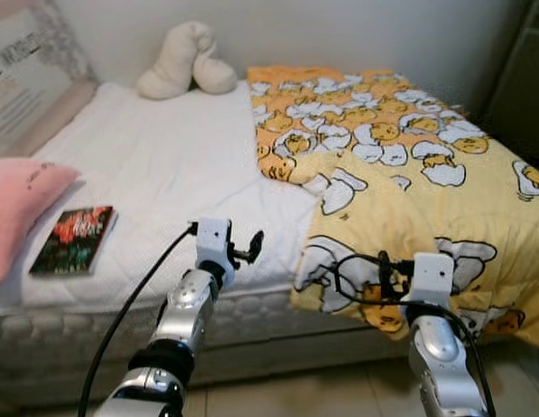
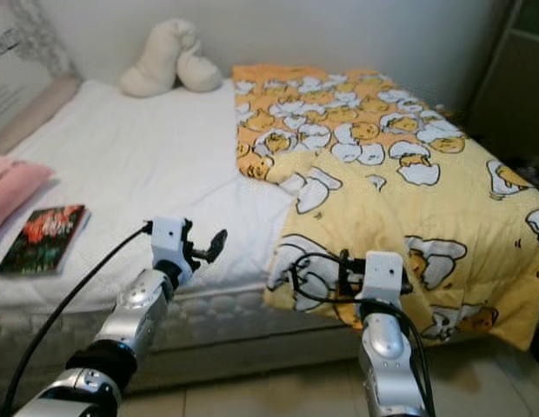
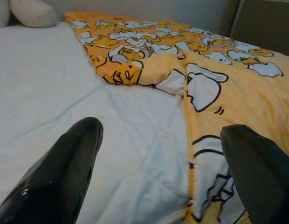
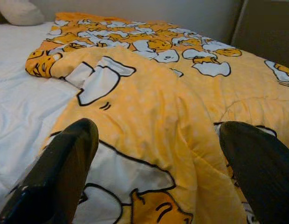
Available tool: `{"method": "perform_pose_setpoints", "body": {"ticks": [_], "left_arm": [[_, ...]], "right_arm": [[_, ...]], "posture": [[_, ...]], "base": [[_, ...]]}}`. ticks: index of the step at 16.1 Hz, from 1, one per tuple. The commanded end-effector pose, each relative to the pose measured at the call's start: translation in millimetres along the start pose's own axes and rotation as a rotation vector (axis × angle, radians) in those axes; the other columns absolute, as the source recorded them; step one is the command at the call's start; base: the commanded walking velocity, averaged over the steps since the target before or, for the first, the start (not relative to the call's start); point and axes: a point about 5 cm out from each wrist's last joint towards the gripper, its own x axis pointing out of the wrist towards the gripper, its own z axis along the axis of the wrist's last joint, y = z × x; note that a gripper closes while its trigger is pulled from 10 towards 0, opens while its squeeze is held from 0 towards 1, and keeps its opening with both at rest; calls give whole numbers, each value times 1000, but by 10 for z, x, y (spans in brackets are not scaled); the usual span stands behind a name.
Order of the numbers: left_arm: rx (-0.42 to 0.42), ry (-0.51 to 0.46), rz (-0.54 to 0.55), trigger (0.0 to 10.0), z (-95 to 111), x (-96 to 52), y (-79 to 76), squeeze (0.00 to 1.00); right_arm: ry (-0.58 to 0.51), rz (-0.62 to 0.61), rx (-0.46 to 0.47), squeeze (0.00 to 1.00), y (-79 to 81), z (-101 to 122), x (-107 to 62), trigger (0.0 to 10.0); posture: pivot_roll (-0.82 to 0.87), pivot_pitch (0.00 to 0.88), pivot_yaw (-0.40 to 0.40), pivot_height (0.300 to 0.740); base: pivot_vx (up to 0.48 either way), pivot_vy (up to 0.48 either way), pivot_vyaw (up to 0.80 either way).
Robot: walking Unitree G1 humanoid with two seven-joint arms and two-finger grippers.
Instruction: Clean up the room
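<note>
Left eye view gives you the bed [image 1: 165,165] from its near side, with both arms raised toward the mattress edge. Your left gripper [image 1: 249,246] hovers over the white sheet just short of the bed's front edge, and in the left wrist view its two black fingers [image 3: 65,172] stand wide apart with nothing between them. Just beyond and to the right of that gripper lies the folded-back edge of the yellow cartoon-print blanket [image 1: 400,165], which covers the right half of the bed and spills over the front. Your right gripper [image 4: 158,172] hovers above the blanket at the bed's front edge; from the head views its fingers are hidden behind the white wrist block and cables, but the right wrist view shows them spread wide over the blanket, not pinching it. Well to the left of the left gripper, a book [image 1: 74,239] with a dark red cover lies flat near the mattress edge; its title is too small to read. A pink pillow [image 1: 22,204] beside it is cut off by the frame. Far ahead, against the wall, rests a cream plush cushion [image 1: 187,61].
</note>
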Motion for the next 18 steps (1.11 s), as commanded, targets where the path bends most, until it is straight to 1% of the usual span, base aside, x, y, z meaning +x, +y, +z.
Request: {"method": "perform_pose_setpoints", "body": {"ticks": [1,3,5,6,7,8,9,10,11,14,16,18], "left_arm": [[23,1,-23,10000,59,40,13,1000],[26,5,-47,10000,56,54,-24,1000],[86,13,-52,10000,42,72,-90,1000],[97,10,-49,10000,38,71,-107,0],[45,4,-53,10000,28,67,-113,0],[28,2,-53,10000,25,65,-113,0],[28,6,-49,10000,11,61,-117,0],[14,11,-35,10000,-8,62,-131,0],[6,13,-31,10000,-17,69,-152,0],[3,19,-28,10000,-32,72,-167,0],[-8,34,-16,10000,-58,66,-159,0],[11,35,-24,10000,-66,58,-151,0]], "right_arm": [[-7,15,9,0,33,1,-14,10000],[-19,2,13,0,-4,4,-37,10000],[-27,-28,28,0,-78,-3,-72,10000],[-25,-27,24,0,-93,-25,-97,10000],[-27,-24,19,0,-98,-47,-125,10000],[-29,-23,17,0,-99,-50,-131,10000],[-28,-13,29,0,-86,-60,-144,10000],[-23,-13,51,0,-71,-58,-152,10000],[-25,-10,50,0,-40,-36,-133,10000],[-36,2,35,0,-28,2,-96,10000],[-31,-3,28,0,-68,-8,-89,10000],[-30,-4,22,0,-81,-12,-89,10000]], "posture": [[52,0,45,740],[46,0,46,740],[41,0,45,740],[34,0,47,740],[34,0,47,740],[34,0,47,740],[34,0,47,740],[34,0,47,740],[20,0,50,740],[19,0,49,740],[21,0,48,740],[23,0,44,740]], "base": [[0,450,-638],[296,375,-634],[0,0,-638],[0,0,-638],[0,0,-650],[0,0,-650],[334,-341,-681],[390,-274,0],[390,-274,0],[410,-246,0],[439,0,0],[450,0,0]]}}
